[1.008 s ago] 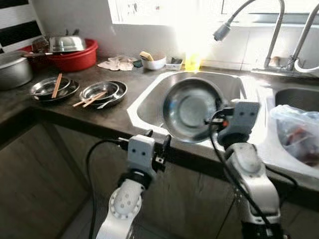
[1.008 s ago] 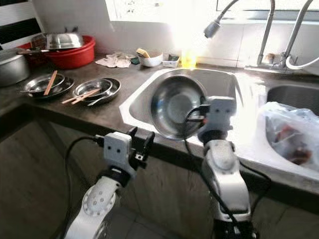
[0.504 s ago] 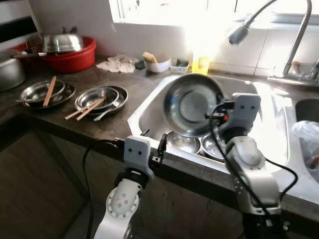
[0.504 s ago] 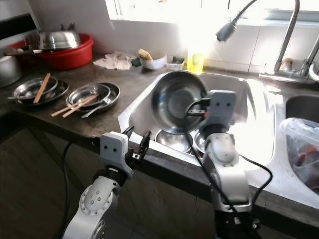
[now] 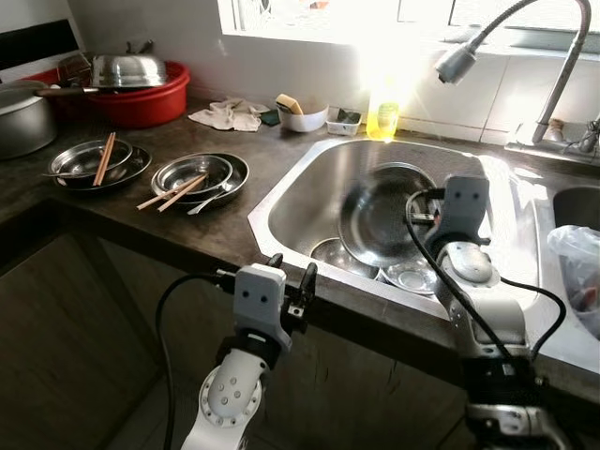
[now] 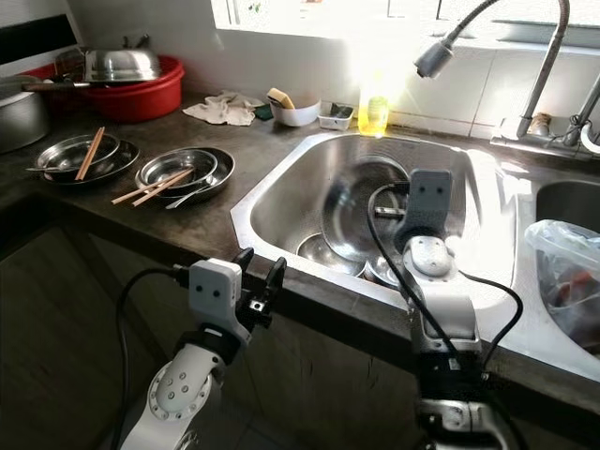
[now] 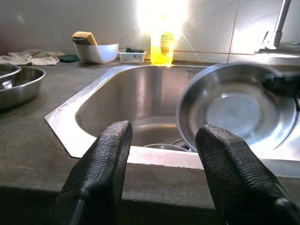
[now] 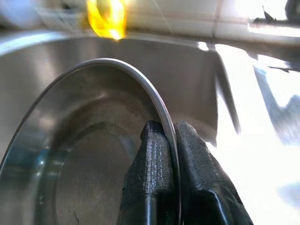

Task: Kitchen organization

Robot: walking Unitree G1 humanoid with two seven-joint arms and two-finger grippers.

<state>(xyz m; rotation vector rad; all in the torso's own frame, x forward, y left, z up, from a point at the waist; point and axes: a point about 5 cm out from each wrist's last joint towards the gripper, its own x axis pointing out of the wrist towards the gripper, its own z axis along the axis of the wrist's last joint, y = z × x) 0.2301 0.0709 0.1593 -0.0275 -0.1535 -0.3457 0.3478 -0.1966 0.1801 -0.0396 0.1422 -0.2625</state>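
Sunlit steel sink (image 5: 300, 192) ahead: the right gripper (image 8: 169, 140) pinches the rim of a steel bowl (image 5: 380, 216), tilted above other dishes there. Left gripper (image 7: 161, 140) hovers parted, empty, at the counter edge (image 7: 42, 159).

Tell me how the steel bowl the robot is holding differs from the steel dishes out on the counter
The held bowl is tilted on edge over the sink, pinched at its rim by the right gripper; the counter dishes lie flat. The held bowl has nothing in it; the counter dishes carry chopsticks. The held bowl looks larger and deeper. Both are shiny stainless steel.
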